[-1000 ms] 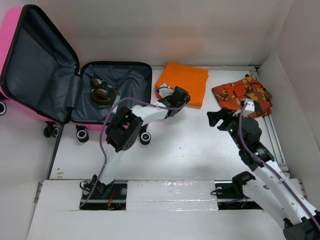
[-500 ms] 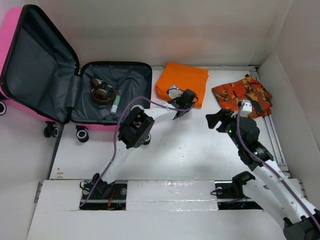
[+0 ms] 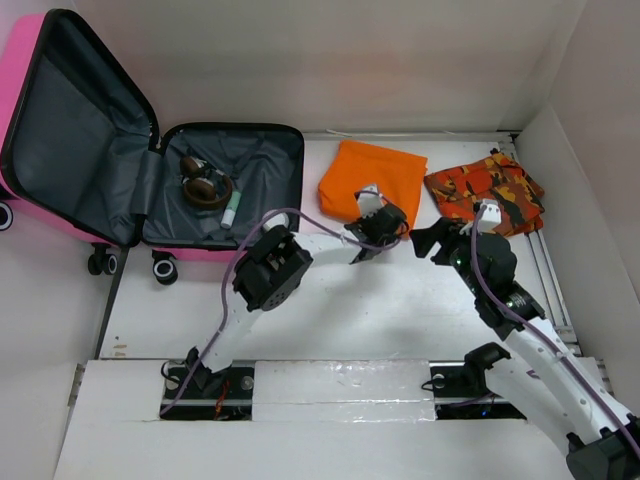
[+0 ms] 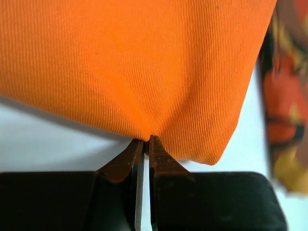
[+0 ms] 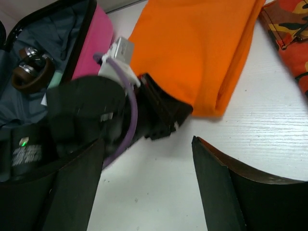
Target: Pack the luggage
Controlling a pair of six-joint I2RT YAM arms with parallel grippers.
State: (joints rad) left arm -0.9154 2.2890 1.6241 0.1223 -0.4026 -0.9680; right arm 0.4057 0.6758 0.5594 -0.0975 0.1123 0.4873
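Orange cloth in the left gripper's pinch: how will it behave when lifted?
Likely floppy: the orange cloth puckers where the left gripper pinches its edge. Its folded layers may fall open and drape. Probably light: thin ribbed fabric.

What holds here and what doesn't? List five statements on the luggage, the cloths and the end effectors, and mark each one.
1. The left end effector is shut on the orange cloth's edge. True.
2. The right end effector grips the camouflage cloth. False: it is open and holds nothing.
3. The luggage lies open. True.
4. The luggage is empty. False: headphones and a pale green tube lie inside.
5. The orange cloth is packed. False: it lies on the table, right of the luggage.
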